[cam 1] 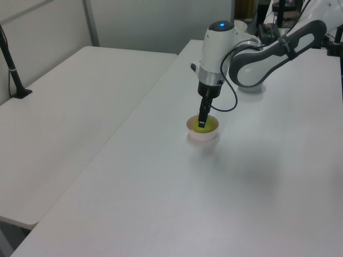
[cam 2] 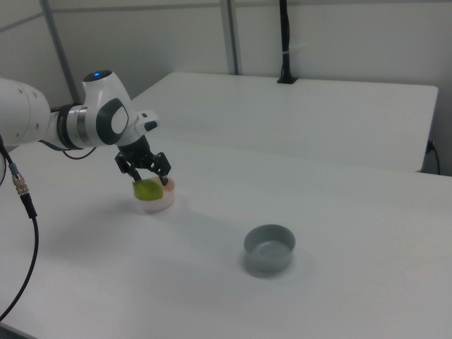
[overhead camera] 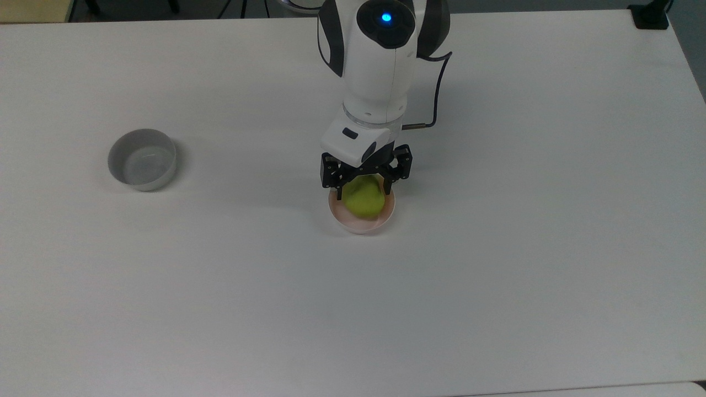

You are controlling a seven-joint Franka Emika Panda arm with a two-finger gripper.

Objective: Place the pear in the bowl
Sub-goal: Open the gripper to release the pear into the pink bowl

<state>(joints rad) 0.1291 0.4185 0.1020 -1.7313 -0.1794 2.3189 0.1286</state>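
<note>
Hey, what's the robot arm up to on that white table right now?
The arm's gripper is down over the pink bowl, and the pear sits inside it, between the spread fingers. It looks just released. A grey bowl stands apart toward the top view's left, untouched.

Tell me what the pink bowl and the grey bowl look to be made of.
The pink bowl looks like smooth plastic or glazed ceramic: plain, even colour, thin rim, soft sheen. The grey bowl has straight walls and a faintly glossy floor, likely plastic too, though its look leaves that open. The pear sits inside the pink one.
</note>
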